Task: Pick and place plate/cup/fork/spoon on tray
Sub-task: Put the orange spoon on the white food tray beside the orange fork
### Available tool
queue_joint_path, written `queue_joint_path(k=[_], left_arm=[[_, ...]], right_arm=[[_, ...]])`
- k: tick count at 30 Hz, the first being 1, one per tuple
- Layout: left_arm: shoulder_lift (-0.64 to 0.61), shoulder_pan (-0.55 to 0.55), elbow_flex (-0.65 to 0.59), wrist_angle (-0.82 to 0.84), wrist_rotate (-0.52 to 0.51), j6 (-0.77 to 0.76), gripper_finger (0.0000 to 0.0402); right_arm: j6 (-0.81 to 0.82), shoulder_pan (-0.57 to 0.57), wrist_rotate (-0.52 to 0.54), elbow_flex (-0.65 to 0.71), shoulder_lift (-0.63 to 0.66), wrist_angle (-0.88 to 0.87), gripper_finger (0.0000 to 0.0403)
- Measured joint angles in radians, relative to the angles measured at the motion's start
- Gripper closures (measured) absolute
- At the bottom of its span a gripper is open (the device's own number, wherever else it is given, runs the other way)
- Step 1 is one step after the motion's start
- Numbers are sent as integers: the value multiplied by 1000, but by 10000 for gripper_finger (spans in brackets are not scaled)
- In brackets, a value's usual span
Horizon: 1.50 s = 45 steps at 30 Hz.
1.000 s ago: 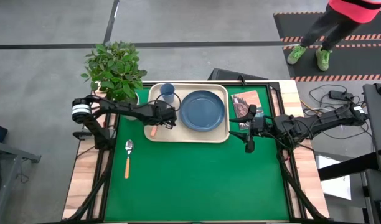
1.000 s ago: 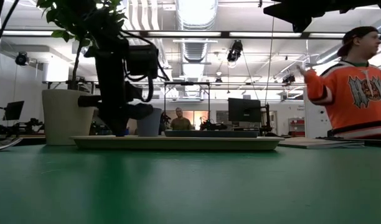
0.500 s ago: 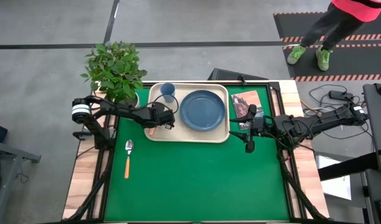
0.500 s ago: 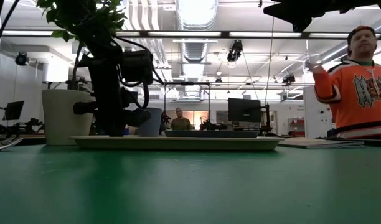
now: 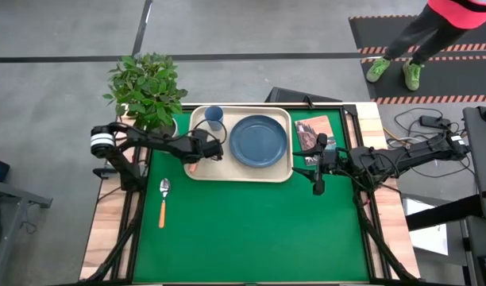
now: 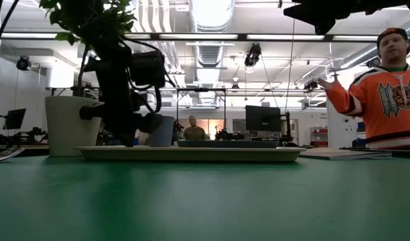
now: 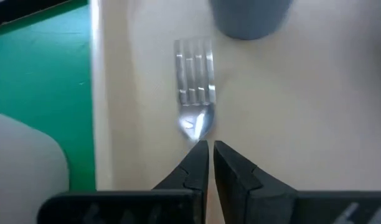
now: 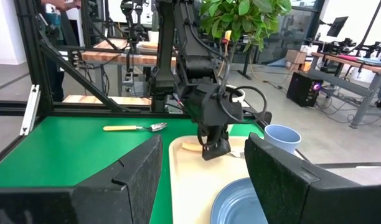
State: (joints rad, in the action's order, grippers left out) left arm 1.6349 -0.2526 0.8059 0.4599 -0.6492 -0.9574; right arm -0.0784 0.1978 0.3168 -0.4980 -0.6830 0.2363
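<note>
The cream tray lies at the table's far middle. On it stand the slate-blue plate and the small blue cup. The fork lies on the tray's left part, with its tines toward the cup and its pale handle toward the tray's near-left corner. My left gripper is low over it and shut on it. The spoon lies on the green table left of the tray. My right gripper is open and empty, held high just right of the tray. My left gripper pinches the fork between its two fingers just behind the tines, at the neck. The fingers come from above and point down at the tray. The fork lies flat on the tray, its handle sticking out on one side of the fingers and its tines on the other.
A potted plant stands at the far left corner, close to my left arm. A picture-covered booklet lies right of the tray. A person in an orange shirt stands beyond the table.
My left gripper has barely moved over the tray, staying low. The fork stays lying on the tray's left part.
</note>
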Motion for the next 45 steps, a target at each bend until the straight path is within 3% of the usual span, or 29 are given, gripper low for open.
queue_joint_path(k=[7, 15, 21, 26, 32, 37, 45], left_arm=[[-81, 45, 14, 1, 97, 102, 394], [-223, 147, 10, 0, 247, 102, 394], [-318, 247, 8, 1, 441, 96, 394], [-362, 340, 1, 56, 611, -38, 394], [-353, 486, -2, 410, 764, -389, 394], [-354, 599, -16, 612, 779, -635, 394], [-354, 666, -110, 640, 770, -687, 394]], right_arm=[[0, 0, 0, 0, 0, -1, 188], [0, 0, 0, 0, 0, -1, 188], [0, 0, 0, 0, 0, -1, 188], [13, 0, 0, 0, 0, -1, 188], [21, 0, -1, 0, 0, -6, 188], [24, 0, -1, 0, 0, -8, 188], [24, 0, -1, 0, 0, -8, 188]])
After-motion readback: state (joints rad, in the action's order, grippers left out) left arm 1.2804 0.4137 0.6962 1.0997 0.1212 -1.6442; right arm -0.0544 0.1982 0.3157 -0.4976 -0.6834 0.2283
